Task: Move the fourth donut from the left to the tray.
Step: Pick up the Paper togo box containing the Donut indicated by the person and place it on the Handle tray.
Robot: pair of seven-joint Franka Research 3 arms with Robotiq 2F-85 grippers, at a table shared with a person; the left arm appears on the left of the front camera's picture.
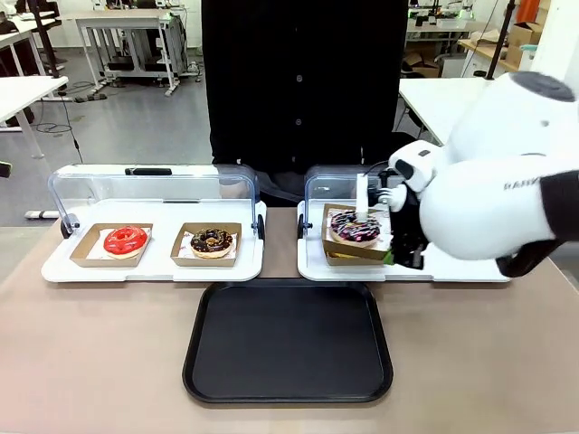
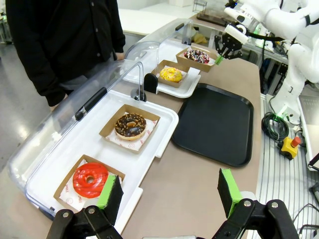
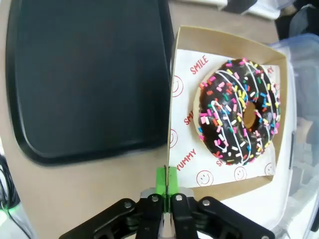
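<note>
At the left of the front view I see a white tray with an open clear lid [image 1: 154, 258]; it holds a red-glazed donut [image 1: 125, 240] and a chocolate donut with yellowish crumbs [image 1: 212, 241], each in a small brown cardboard tray. In the lower middle of the frame lies the large black tray [image 1: 288, 342], with nothing on it. To its upper right is a second white tray [image 1: 312, 262], and the fourth donut [image 1: 355, 227], dark with white stripes and coloured sprinkles, sits there in its cardboard tray [image 1: 333, 244], which looks raised a little above the white tray. My right gripper [image 1: 392, 256] is at the near right edge of this cardboard tray. In the right wrist view its green pads [image 3: 166, 180] are pressed together on the cardboard wall, so it grips the cardboard tray, not the donut itself. In the left wrist view my left gripper [image 2: 169, 191] stands wide open with nothing between the fingers, above the table edge near the red donut, and a yellow donut [image 2: 171, 74] is in the upper middle.
</note>
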